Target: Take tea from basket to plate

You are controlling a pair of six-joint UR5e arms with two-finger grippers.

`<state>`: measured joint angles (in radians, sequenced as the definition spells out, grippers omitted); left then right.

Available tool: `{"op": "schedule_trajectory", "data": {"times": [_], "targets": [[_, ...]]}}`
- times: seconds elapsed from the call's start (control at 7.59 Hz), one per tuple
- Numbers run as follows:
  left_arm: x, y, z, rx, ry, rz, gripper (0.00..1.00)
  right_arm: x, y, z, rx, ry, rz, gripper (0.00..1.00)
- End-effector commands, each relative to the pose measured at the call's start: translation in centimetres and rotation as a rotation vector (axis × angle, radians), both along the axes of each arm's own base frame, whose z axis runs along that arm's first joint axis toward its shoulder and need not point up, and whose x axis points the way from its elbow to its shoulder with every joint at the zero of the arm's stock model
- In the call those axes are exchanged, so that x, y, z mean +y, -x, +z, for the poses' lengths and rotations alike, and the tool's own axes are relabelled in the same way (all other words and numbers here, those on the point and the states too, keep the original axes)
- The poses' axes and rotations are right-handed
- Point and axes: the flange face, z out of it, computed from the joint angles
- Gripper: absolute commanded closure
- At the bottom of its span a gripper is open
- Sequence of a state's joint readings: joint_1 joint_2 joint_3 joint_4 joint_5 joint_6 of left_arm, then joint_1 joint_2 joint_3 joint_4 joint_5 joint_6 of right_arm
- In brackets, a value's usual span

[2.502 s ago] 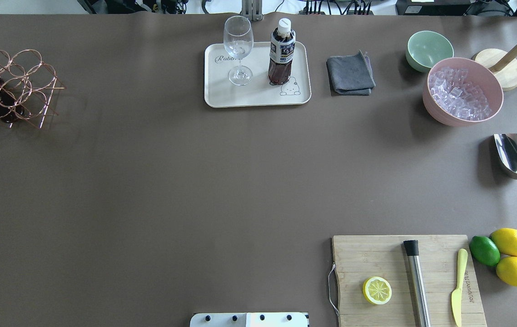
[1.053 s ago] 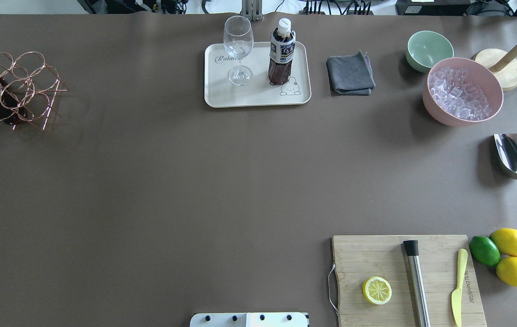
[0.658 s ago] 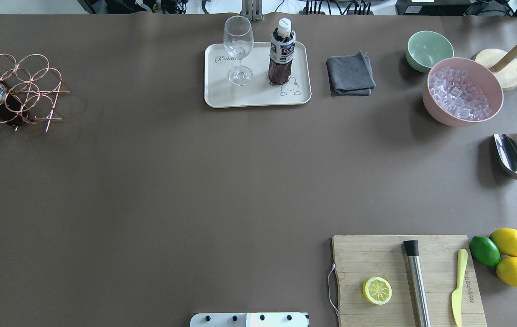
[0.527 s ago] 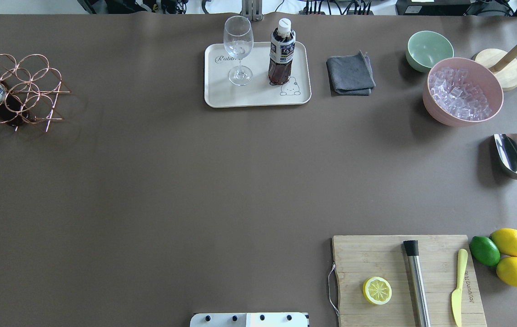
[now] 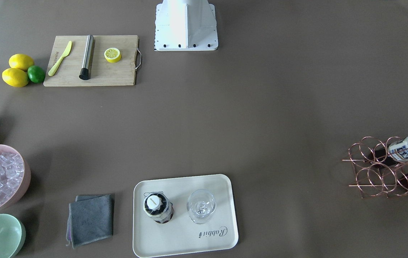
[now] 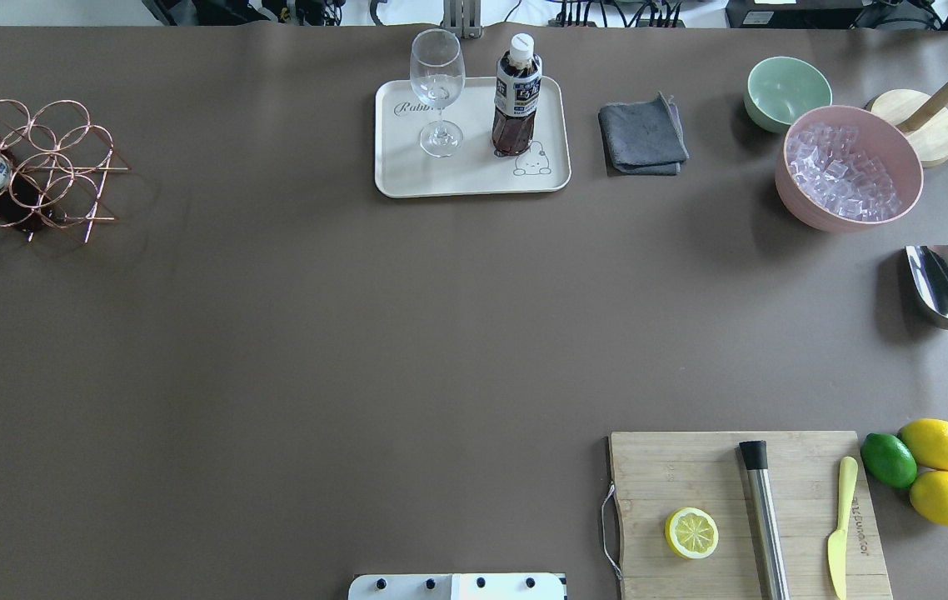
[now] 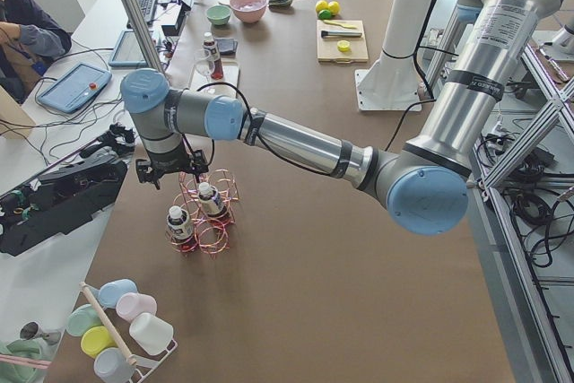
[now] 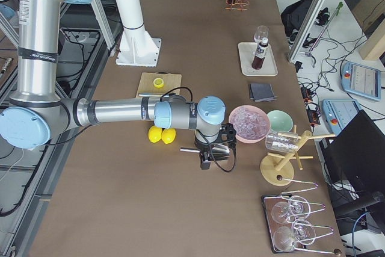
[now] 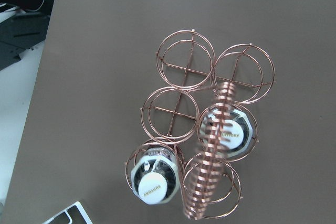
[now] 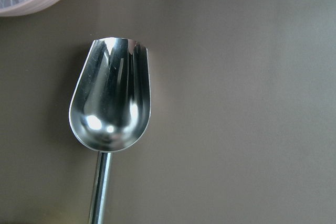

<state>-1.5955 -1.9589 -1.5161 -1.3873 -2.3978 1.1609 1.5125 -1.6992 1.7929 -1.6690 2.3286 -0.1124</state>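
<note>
Small white-capped plastic bottle of red-brown tea (image 6: 515, 108), upright on the cream rectangular bear-printed plate (image 6: 474, 179).
It stands just beside a clear wine glass (image 6: 438, 83). My left gripper (image 7: 173, 172) hangs over the copper wire six-ring basket (image 9: 209, 156), where two blue-labelled bottles (image 5: 402, 149) sit; my right gripper (image 8: 209, 159) hangs over a shiny steel scoop (image 10: 111, 98). Both my grippers' jaws are wide open.

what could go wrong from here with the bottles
The left gripper hangs right over the wire basket; going down, it may snag the tall coiled handle and tip it. On the tray, the wine glass stands close beside a bottle, so another placement could knock it.
</note>
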Motion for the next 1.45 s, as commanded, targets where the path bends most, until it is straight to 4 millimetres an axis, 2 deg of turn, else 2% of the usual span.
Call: {"op": "schedule_trajectory", "data": {"times": [0.0,0.26,0.4,0.66,0.79,1.05,1.32], "targets": [[5.0,3.2,4.4,0.061,0.267,-0.241,0.01,0.0,-0.1,0.1,0.000,0.001,0.001,0.00],[10.8,2.7,8.5,0.080,0.503,-0.406,0.01,0.1,-0.1,0.2,0.000,0.007,0.003,0.00],[12.6,2.4,10.5,0.078,0.565,-0.426,0.01,0.1,-0.2,0.2,0.000,0.007,0.005,0.00],[14.3,1.8,14.0,0.092,0.763,-0.525,0.01,0.2,-0.3,0.3,0.000,0.008,0.006,0.00],[14.9,1.5,14.3,0.135,0.886,-0.605,0.01,0.3,-0.3,0.4,0.001,0.010,0.006,0.00],[14.9,0.7,14.7,0.125,0.969,-0.661,0.01,0.2,-0.3,0.3,0.000,0.008,0.008,0.00],[14.8,0.0,14.3,0.130,1.144,-0.816,0.01,0.2,-0.4,0.3,0.000,0.008,0.009,0.00]]}}
